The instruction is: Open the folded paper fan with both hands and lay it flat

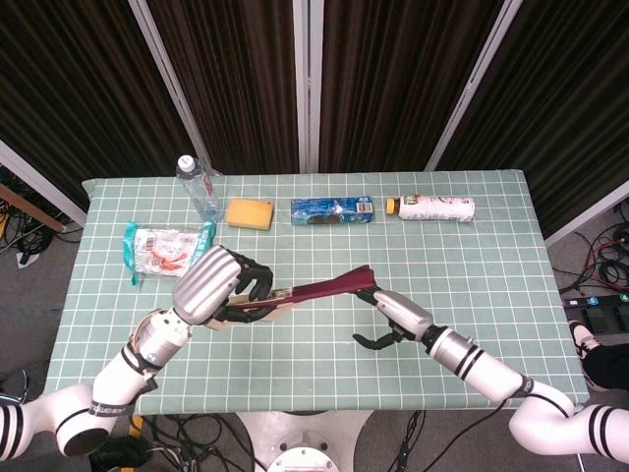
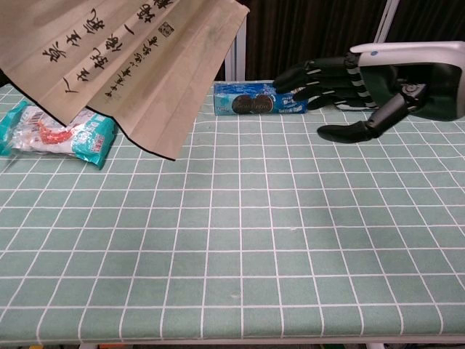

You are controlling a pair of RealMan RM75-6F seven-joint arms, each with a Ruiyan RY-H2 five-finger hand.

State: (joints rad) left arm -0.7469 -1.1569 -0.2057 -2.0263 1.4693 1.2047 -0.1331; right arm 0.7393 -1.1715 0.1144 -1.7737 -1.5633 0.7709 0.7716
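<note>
Green checked cloth covers your table (image 1: 462, 265). Your left hand (image 1: 218, 282) grips the fan (image 2: 123, 62), partly spread and lifted above the table's left half. Your right hand (image 1: 391, 317), fingers apart and holding nothing, hovers near the fan's dark red ribs.

We find the paper fan (image 2: 123, 65) lifted off the table (image 1: 472, 265), partly spread. Its cream leaf bears vertical black characters and a dark edge, hanging above the table's left half. Dark red ribs (image 1: 329, 286) run rightward toward the table's centre, nearly level.
</note>
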